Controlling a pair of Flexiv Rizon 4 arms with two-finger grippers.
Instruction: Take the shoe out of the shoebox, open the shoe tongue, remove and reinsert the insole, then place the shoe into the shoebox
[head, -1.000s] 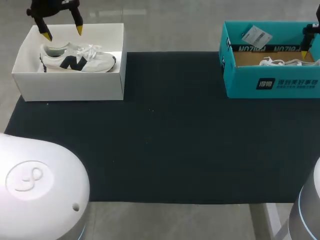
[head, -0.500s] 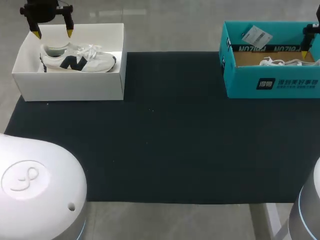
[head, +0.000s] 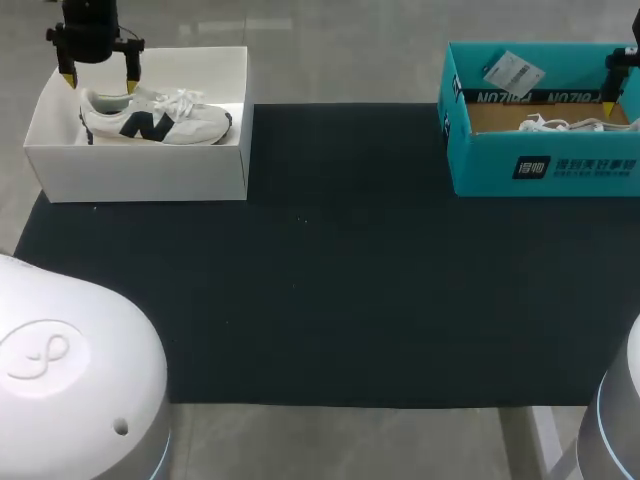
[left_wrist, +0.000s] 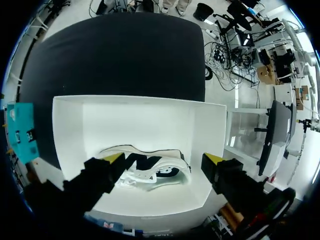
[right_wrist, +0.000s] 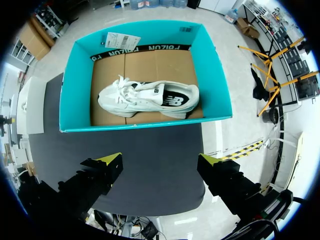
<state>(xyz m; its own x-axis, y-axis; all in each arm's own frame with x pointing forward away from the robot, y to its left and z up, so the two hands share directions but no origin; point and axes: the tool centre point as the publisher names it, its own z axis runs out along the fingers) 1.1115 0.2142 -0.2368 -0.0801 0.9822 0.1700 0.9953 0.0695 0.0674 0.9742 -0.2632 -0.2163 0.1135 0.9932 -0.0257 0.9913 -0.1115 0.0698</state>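
A white sneaker (head: 155, 118) with a dark logo stands upright in the white shoebox (head: 140, 165) at the far left. My left gripper (head: 98, 82) hangs open over the shoe's heel end, not touching it. From the left wrist the sneaker (left_wrist: 150, 167) lies under the open gripper (left_wrist: 164, 159), inside the white shoebox (left_wrist: 140, 122). A second white sneaker (right_wrist: 147, 97) rests on cardboard in the teal shoebox (right_wrist: 75, 85). My right gripper (right_wrist: 159, 160) is open, high above the mat beside that box. In the head view it (head: 612, 95) shows at the right edge.
A black mat (head: 320, 250) covers the table between the two boxes. The teal shoebox (head: 540, 165) stands at the far right with a paper tag (head: 513, 72) on its back wall. Its shoe (head: 570, 125) shows just over the rim.
My left gripper has shifted left and come down a little towards the sneaker's heel end. The right arm and both shoes have not moved.
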